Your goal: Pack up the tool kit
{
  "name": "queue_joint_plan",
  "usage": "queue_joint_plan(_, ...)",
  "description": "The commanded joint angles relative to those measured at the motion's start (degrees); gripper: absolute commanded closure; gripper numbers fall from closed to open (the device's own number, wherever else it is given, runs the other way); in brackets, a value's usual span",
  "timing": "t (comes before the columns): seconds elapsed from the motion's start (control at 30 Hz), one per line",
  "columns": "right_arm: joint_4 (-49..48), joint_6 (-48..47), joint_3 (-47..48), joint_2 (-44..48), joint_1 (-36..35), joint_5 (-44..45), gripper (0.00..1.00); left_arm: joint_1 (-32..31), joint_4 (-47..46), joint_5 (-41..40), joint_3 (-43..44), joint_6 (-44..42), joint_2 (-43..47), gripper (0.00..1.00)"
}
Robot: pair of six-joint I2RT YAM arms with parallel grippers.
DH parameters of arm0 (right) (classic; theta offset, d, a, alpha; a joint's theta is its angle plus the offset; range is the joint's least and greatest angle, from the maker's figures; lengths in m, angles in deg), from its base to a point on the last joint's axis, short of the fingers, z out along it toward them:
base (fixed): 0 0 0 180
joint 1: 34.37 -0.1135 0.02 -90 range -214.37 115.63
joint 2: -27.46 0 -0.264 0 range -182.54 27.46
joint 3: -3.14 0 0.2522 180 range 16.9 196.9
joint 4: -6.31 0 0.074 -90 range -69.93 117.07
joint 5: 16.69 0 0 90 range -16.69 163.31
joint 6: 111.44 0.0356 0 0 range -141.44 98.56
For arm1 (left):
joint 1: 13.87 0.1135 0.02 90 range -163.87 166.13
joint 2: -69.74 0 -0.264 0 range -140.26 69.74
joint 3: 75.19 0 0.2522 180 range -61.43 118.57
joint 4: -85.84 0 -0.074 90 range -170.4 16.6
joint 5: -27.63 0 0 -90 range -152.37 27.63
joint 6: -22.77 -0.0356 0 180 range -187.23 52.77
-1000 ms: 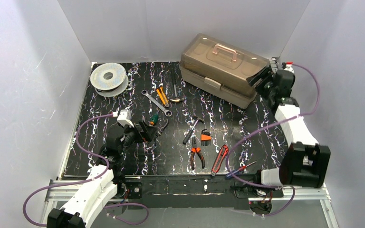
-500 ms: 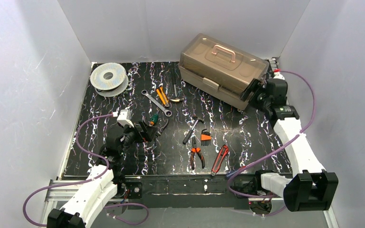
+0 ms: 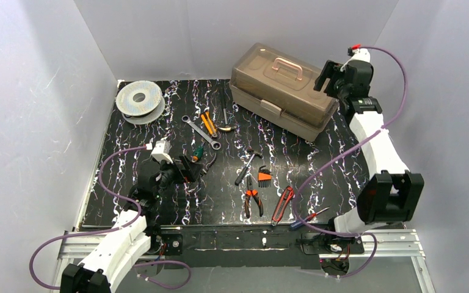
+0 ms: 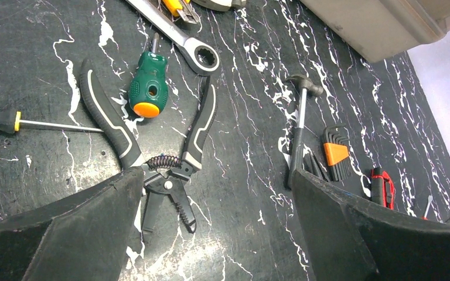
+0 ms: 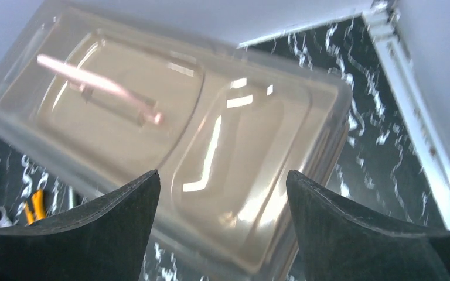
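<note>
Barely started tbh: tool kit point(image 3: 284, 85) closed, pliers point(image 4: 163, 170), hammer point(image 4: 297, 140) etc. loose on table point(image 3: 323, 174), left gripper point(image 4: 218, 172) & right gripper point(image 5: 222, 175) both spread, holding nothing.

The tool kit point(image 5: 211, 134) is smooth plastic, its smoky see-through lid glossy enough to throw bright glints, over an opaque beige body with a duller sheen. The desk point(image 4: 246, 193) has a black, white-veined marble-look top with a soft shine, and the left hand point(image 4: 217, 174) is matt black plastic. The wrench point(image 4: 176, 35) is bright polished metal, the screwdriver point(image 4: 147, 88) has a shiny green plastic handle, and the pliers point(image 4: 163, 170) carry matt black rubbery grips.
</note>
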Motion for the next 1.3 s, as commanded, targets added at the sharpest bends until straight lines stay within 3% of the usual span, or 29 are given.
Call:
queue_joint_plan(0.0,-10.56,-5.68,7.23,-4.69,0.11,3.95,0.14,-0.17,-1.29,0.4,-0.73,-0.63,-0.34,0.02)
queue_joint_plan(0.3,-14.67,-4.96,20.02,-18.73,2.02,6.63,0.14,-0.15,-1.82,0.11,-0.63,-0.63,-1.78,0.02)
queue_joint_plan(0.6,-5.41,3.09,38.73,-34.11,8.77,-4.91,0.14,-0.13,-2.84,0.41,-0.2,-0.63,-4.14,0.02)
queue_joint_plan(0.77,5.1,6.95,49.2,-41.21,10.91,-13.4,0.15,-0.18,-3.23,0.61,-0.09,-0.55,-5.02,0.02)
queue_joint_plan(1.07,14.05,8.92,43.78,-41.24,11.41,-33.79,0.19,-0.14,-2.55,1.67,-0.14,-0.63,-3.68,0.02)
queue_joint_plan(1.27,9.51,8.1,23.87,-30.48,10.99,-36.45,0.22,-0.15,-2.3,2.41,-0.56,-0.51,-2.17,0.02)
